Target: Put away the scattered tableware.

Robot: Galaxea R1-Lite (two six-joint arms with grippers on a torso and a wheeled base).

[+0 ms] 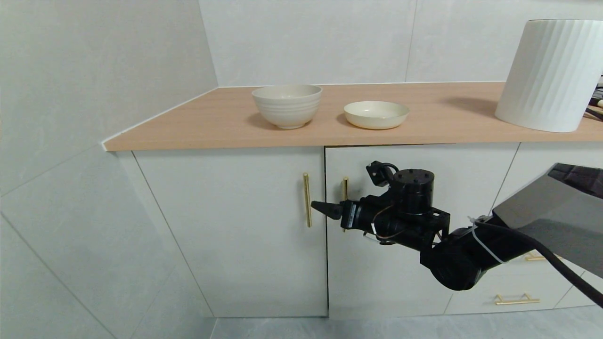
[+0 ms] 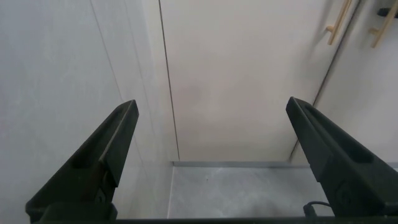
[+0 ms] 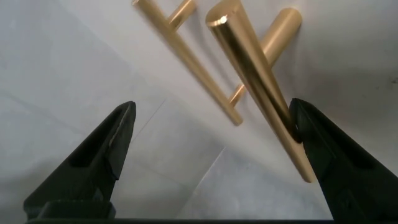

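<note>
The wooden worktop (image 1: 424, 122) carries a tall ribbed white tub (image 1: 551, 75), a deep bowl (image 1: 287, 106) and a shallow dish (image 1: 376, 114) side by side. Below, shut cupboard doors (image 1: 235, 235) block the way. The right gripper (image 1: 326, 209), fingers spread, is at their gold handles (image 1: 307, 200). The left gripper (image 2: 211, 109) has its fingers spread too.

The wooden surface (image 1: 424, 117) before me carries a ribbed cream bowl (image 1: 287, 105) toward my left, a shallow cream dish (image 1: 376, 114) just beside it — and a tall white fluted container (image 1: 551, 75) well apart, at my right.
</note>
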